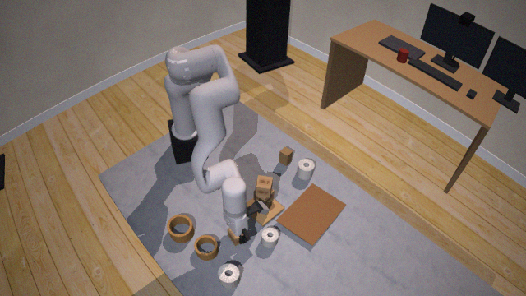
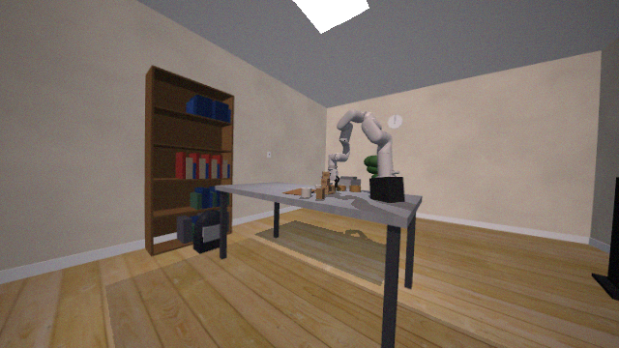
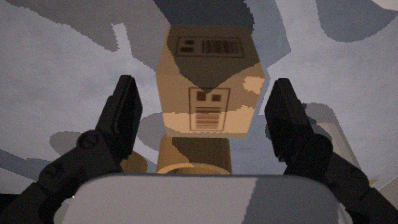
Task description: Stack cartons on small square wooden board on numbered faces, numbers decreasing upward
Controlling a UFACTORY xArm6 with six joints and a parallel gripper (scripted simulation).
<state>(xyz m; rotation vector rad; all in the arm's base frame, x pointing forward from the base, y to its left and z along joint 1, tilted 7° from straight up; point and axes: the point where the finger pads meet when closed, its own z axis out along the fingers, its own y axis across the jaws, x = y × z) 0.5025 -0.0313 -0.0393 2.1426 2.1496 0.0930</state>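
Note:
My gripper [image 1: 241, 238] [image 3: 204, 92] is open and low over the grey table top [image 1: 370, 255], its two black fingers standing on either side of a brown carton [image 1: 233, 236] [image 3: 210, 90] without touching it. The carton shows printed labels on its top and near faces in the wrist view. Two more cartons [image 1: 264, 183] [image 1: 267, 199] stand stacked on the small square wooden board [image 1: 274, 214], behind and to the right of the gripper. Another carton [image 1: 286, 155] stands alone farther back. No numbers are readable.
A larger brown board [image 1: 311, 213] lies right of the small one. White rolls stand at the back [image 1: 306, 168], beside the gripper [image 1: 269, 237] and at the front [image 1: 228, 275]. Two wooden rings [image 1: 181, 228] [image 1: 206, 247] lie left of the gripper; one ring [image 3: 195, 162] shows in the wrist view.

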